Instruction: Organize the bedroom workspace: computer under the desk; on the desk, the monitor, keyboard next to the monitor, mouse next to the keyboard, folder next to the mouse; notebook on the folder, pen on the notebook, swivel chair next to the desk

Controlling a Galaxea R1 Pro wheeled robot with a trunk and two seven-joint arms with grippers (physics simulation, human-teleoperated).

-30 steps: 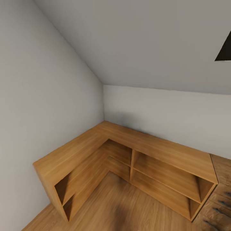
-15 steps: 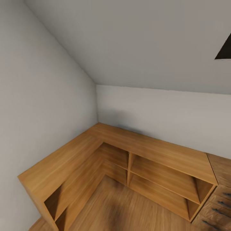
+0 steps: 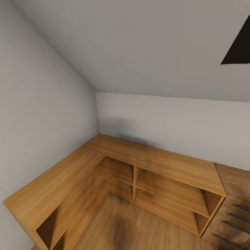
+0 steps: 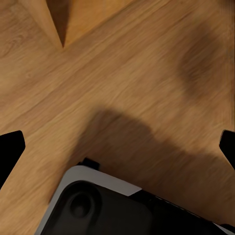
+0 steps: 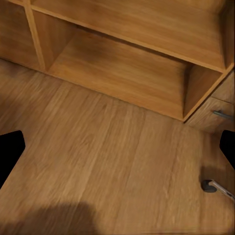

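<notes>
We face a corner with a low L-shaped wooden shelf unit (image 3: 152,163) and a wooden drawer chest (image 3: 232,208); no desk item is visible. A caster (image 5: 209,185) sits off our right gripper (image 5: 117,147). Both it and our left gripper (image 4: 117,147) are spread wide, empty.

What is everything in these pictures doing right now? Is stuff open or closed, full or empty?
Corner shelf unit: standing against the walls, its top bare, visible cubbies empty.
Drawer unit: drawers closed.
Left gripper: fingers spread wide, nothing between them, above the wood floor.
Right gripper: fingers spread wide, holding nothing.
Caster: resting on the floor.
</notes>
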